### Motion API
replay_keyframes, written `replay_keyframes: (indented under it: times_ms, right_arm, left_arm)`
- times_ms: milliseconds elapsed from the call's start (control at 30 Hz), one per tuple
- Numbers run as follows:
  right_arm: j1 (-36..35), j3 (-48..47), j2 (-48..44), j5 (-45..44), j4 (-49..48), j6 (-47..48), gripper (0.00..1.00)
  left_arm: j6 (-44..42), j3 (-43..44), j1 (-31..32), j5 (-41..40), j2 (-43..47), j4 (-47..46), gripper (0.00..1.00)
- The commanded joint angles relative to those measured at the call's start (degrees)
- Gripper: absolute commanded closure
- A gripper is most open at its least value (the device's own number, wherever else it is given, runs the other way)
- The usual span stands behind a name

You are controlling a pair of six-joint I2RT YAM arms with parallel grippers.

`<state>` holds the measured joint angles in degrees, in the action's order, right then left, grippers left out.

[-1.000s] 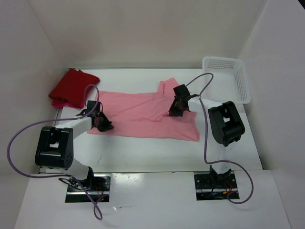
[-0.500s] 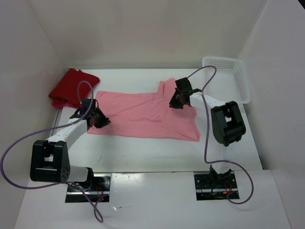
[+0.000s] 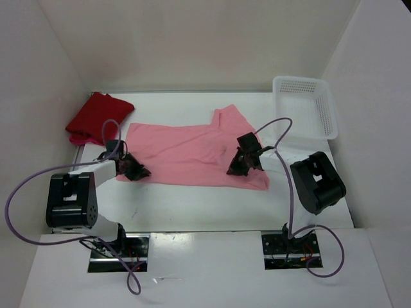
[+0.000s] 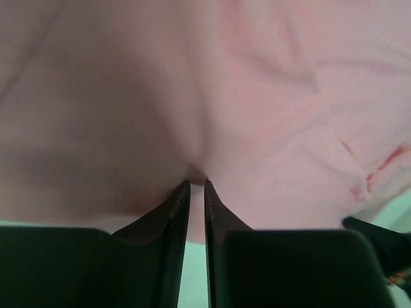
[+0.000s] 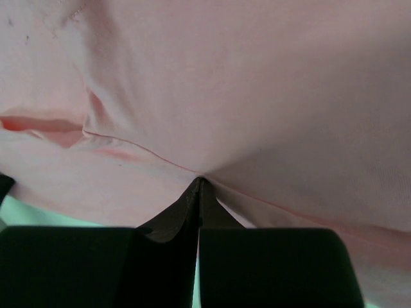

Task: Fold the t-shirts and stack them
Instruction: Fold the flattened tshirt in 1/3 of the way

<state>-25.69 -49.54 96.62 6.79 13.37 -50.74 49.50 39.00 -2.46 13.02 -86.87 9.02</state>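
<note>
top view of a white table (image 3: 192, 205). in the far left corner lies a folded pile of red t-shirts (image 3: 96, 117), with a brighter crimson edge showing under the darker one. just right of it, the left gripper (image 4: 197, 185) sits low at the near left edge of a light pink t-shirt (image 3: 186, 151). its fingers are nearly together, with a pucker of pink cloth pinched at the tips. the pink shirt lies spread flat across the middle of the table, one sleeve pointing to the far side. on its near right part, the right gripper (image 5: 199, 183) is pressed together. creases of cloth run into its tips, so it seems to nip a thin fold. a white perforated basket (image 3: 305, 106) stands at the far right, apart from the shirt. risk: both holds are at the very fingertips on thin fabric. an uneven lift could slip one side free or catch only the top layer, leaving a skewed, bunched fold.
</note>
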Motion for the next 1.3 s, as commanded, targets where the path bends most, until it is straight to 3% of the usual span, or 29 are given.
replay_keyframes:
  times_ms: [0,133,333,433,533,600,667,833,967,1267]
  right_arm:
    - [0.1,6.2,-1.5,-1.2,-1.1,-2.3,0.99]
    - [0.1,12.9,-7.7,-0.6,-1.1,-4.6,0.99]
    - [0.1,21.0,-22.7,-1.2,5.1,-7.1,0.98]
    - [0.1,22.3,-28.7,-1.2,7.1,-7.7,0.94]
    - [0.1,18.0,-28.7,-1.2,9.3,-6.3,0.94]
    - [0.1,13.2,-26.0,-1.2,9.3,-4.2,0.94]
    - [-0.5,10.4,-22.5,0.5,8.6,-2.8,0.97]
    - [-7.1,1.6,-11.5,1.0,4.0,-0.9,0.99]
    - [-12.4,-2.1,-1.2,1.6,1.7,-0.3,0.99]
    - [-13.1,4.4,1.5,0.1,-1.5,-1.4,0.99]
  left_arm:
    - [1.1,-4.8,-5.5,4.2,2.0,3.9,0.78]
    - [-0.3,-6.8,-10.8,4.2,5.7,9.7,0.78]
    - [2.9,-7.7,-10.8,8.1,15.4,19.0,0.76]
    - [1.6,-6.7,-10.8,10.7,17.0,23.8,0.79]
    - [-0.1,-1.3,-9.7,11.4,16.6,22.2,0.83]
    - [-2.4,5.0,-7.4,9.8,14.1,18.5,0.89]
    - [-3.4,8.3,-2.7,1.9,12.3,17.2,0.93]
    - [1.0,5.2,3.4,-0.1,8.4,9.1,0.93]
    - [2.3,0.6,2.8,0.4,4.7,7.4,0.92]
    - [0.7,-5.1,0.9,3.9,2.3,12.3,0.86]
